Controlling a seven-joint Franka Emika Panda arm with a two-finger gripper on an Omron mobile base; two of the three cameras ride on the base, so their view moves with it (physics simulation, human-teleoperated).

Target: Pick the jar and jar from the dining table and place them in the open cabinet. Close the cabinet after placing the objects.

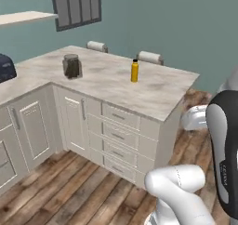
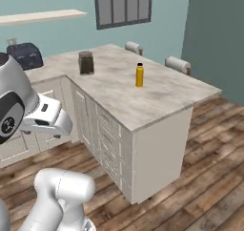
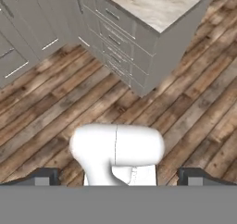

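Wall shelf (image 1: pixel 25 17): cream board at upper left, bare as far as I can see; whether it belongs to the cabinet I cannot tell.

Dark appliance (image 2: pixel 25 55): sits at the far left end of the worktop, against the wall.

Larger jar (image 1: pixel 71 65): clear glass with dark contents, upright on the table (image 1: pixel 111 84), towards its left rear part. Nothing touches it.

Small jar: not made out for certain on the tabletop from either base camera.

Yellow bottle (image 1: pixel 135 70): black cap, upright, well right of the larger jar, near the middle of the top. Whether it is the second jar of the job I cannot tell.

Paper-like rolls (image 1: pixel 149 56): two pale cylinders beyond the table's far edge, probably chair backs; too blurred to tell.

Drawer stack (image 1: pixel 118 142): under the table's near side, all drawers closed.

End effector (image 3: pixel 118 177): fingertips (image 3: pixel 45 176) spread wide at the two bottom corners of the hand view, nothing between them. It points down at the plank floor (image 3: pixel 194 102), short of the table corner.

Arm: folded close above the base, well apart from the jar.

Progress: judged at the very start. No jar lifted, none stored, door not yet closed.

Remaining: reach the table, pick each jar, carry to the cabinet, shut it.
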